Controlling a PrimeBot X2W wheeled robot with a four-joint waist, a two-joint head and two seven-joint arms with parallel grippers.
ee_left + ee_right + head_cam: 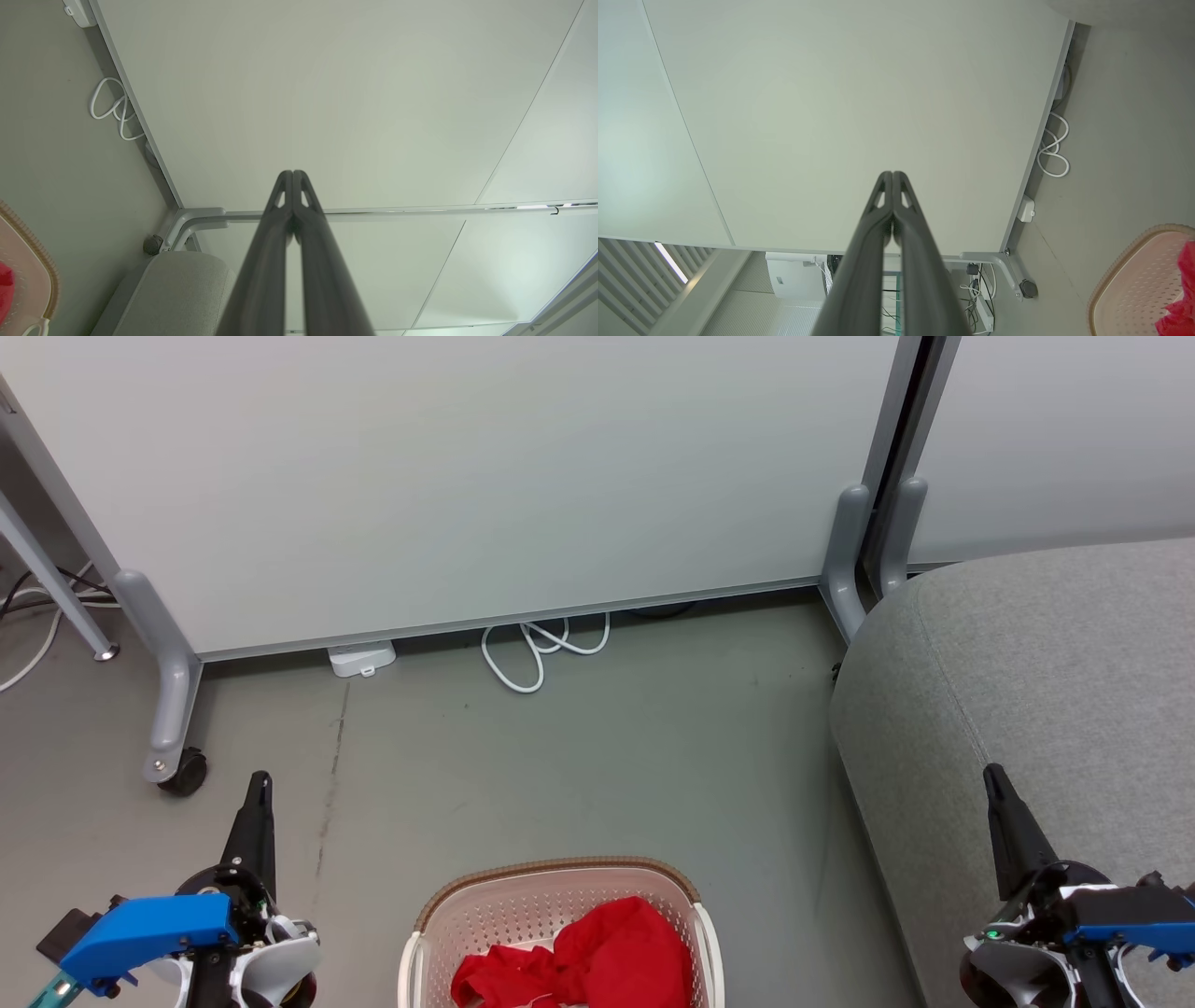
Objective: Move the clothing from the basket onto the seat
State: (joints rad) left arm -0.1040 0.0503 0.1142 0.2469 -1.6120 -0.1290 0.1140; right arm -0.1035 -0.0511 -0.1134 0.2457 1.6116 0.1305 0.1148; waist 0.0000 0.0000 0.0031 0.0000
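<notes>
Head view: clothing (597,957) heaped in basket (523,896), seat (1046,663) to right. Wrist views: left end effector (292,173), right end effector (893,173) pressed together, empty.

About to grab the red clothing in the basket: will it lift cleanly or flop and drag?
Probably floppy: the clothing lies crumpled in soft folds, so it should sag below a pinch. Likely light, since the fabric looks thin. A trailing end may catch the basket rim, as the heap sits below it; lift high.
</notes>
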